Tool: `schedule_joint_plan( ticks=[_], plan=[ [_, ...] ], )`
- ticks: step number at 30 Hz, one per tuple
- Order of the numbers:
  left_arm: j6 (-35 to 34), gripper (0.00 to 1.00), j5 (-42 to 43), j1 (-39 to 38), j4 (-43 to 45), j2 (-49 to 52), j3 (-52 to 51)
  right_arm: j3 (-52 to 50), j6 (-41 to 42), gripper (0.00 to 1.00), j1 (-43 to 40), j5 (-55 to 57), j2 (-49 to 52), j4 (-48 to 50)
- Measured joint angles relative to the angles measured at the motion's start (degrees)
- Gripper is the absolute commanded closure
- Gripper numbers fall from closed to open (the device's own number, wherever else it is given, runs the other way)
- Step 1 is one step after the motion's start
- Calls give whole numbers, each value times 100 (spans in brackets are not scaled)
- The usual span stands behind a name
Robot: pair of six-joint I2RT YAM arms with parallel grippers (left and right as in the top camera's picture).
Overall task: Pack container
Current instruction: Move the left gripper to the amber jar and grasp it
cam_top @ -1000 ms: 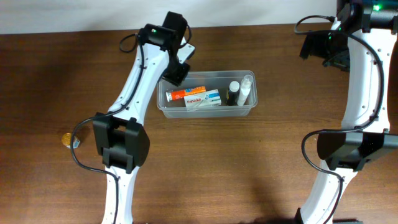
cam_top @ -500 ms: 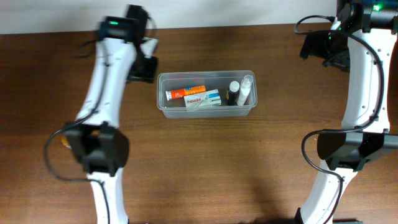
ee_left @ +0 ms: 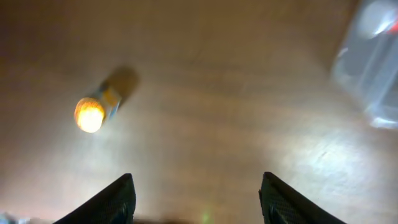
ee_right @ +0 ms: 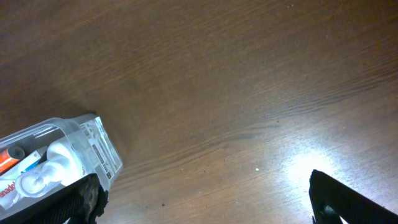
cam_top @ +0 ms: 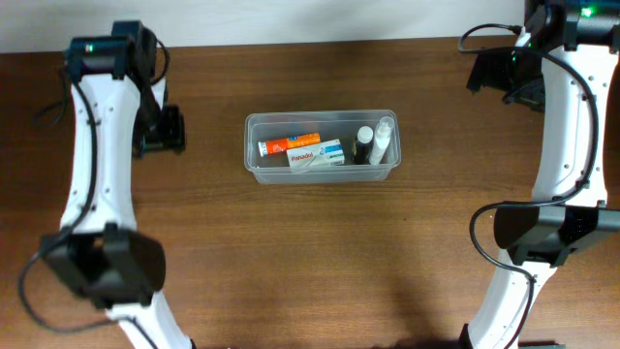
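Note:
The clear plastic container (cam_top: 251, 165) stands mid-table. It holds an orange tube (cam_top: 289, 144), a white box (cam_top: 315, 155), a dark bottle (cam_top: 363, 143) with a white cap and a white bottle (cam_top: 385, 142). My left gripper (cam_top: 163, 130) is left of the container, apart from it, open and empty (ee_left: 200, 200). The left wrist view is blurred; it shows a small yellow-capped bottle (ee_left: 93, 112) lying on the table and the container's corner (ee_left: 373, 68) at the upper right. My right gripper (cam_top: 506, 76) hovers at the far right, open and empty (ee_right: 208, 202); the container's end (ee_right: 93, 146) shows at its lower left.
Dark wooden table (cam_top: 320, 252). A pale wall strip runs along the far edge. Both arm bases stand at the near edge, left and right. The small bottle is hidden under my left arm in the overhead view.
My left arm has swung left, from the container's left end to well left of it. The right arm and the container's contents have not moved.

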Motion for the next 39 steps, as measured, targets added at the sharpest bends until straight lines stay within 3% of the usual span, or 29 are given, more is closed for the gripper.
schedule_joint_plan(
  ticks=[2,7,13,22,39],
  plan=[
    [-251,28,-313,-11,46,-490,-525,0,-4,2,0,0,0,0],
    [-774,1,-848,83,929,-2037,-1934,0,0,2,0,2,0,4],
    [-962,0,-837,935,2337,-3176,-3659,0,0,2,0,0,0,2],
    [-1019,1,-94,2052,3659,-2649,-4918,0,0,2,0,2,0,2],
    [-1019,1,199,2120,4306,-1003,-4922,0,-4,2,0,0,0,2]
  ],
)
